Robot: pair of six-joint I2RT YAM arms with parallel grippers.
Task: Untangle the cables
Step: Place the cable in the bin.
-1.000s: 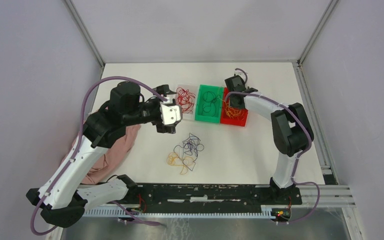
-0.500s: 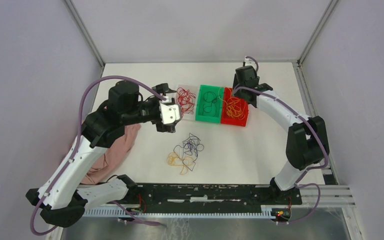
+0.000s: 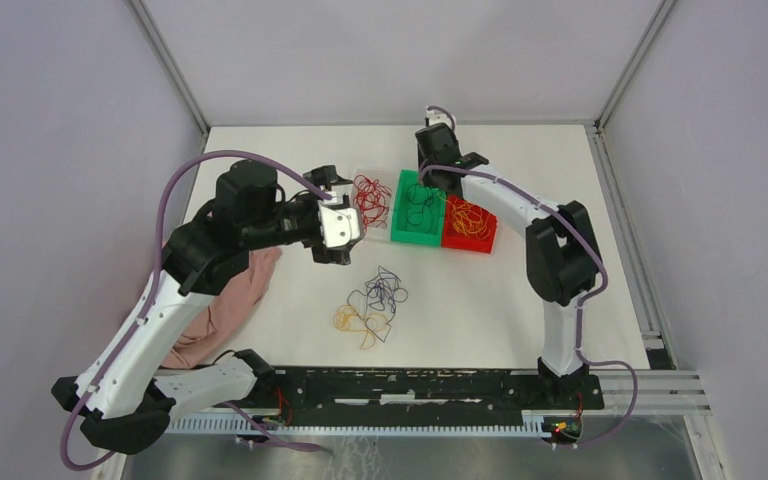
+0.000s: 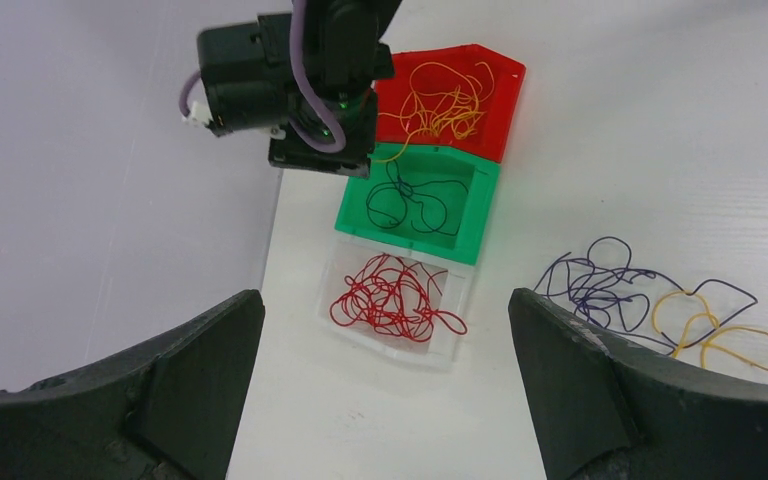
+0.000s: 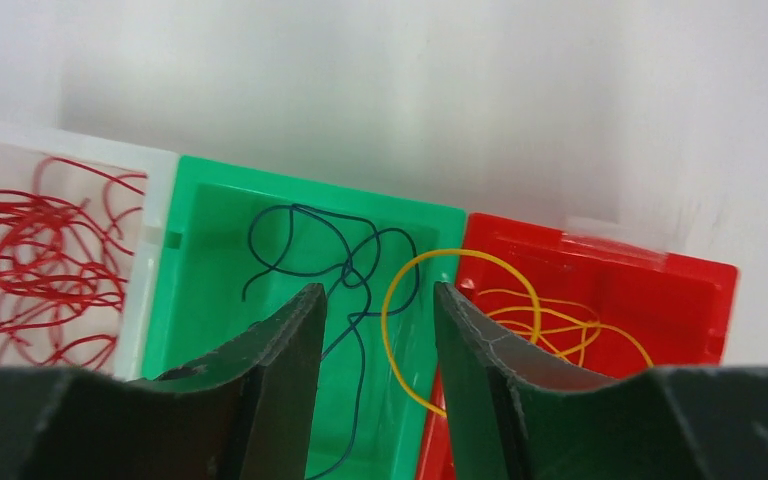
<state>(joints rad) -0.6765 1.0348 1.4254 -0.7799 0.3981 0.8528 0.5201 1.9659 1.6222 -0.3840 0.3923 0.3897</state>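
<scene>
Top external: you had the left gripper (image 3: 332, 217) hovering beside the clear tray (image 3: 358, 173), jaws spread wide and holding nothing, likely waiting its turn. Your right gripper (image 3: 428, 178) hung over the far edge of the green tray (image 3: 412, 238). Nearer the bases, the loose tangle (image 3: 372, 303) of dark and yellow strands lay unsorted on the table (image 3: 520, 290).

Left wrist: sorting by colour looked to be the plan, with red cables (image 4: 392, 298) in clear, dark blue cables (image 4: 412, 198) in green, yellow-orange cables (image 4: 442, 100) in the red tray (image 4: 513, 100).

Right wrist: your jaws stood partly apart, nothing clearly pinched, and one yellow loop (image 5: 387, 305) lay across the green tray's wall, probably why you were there.
</scene>
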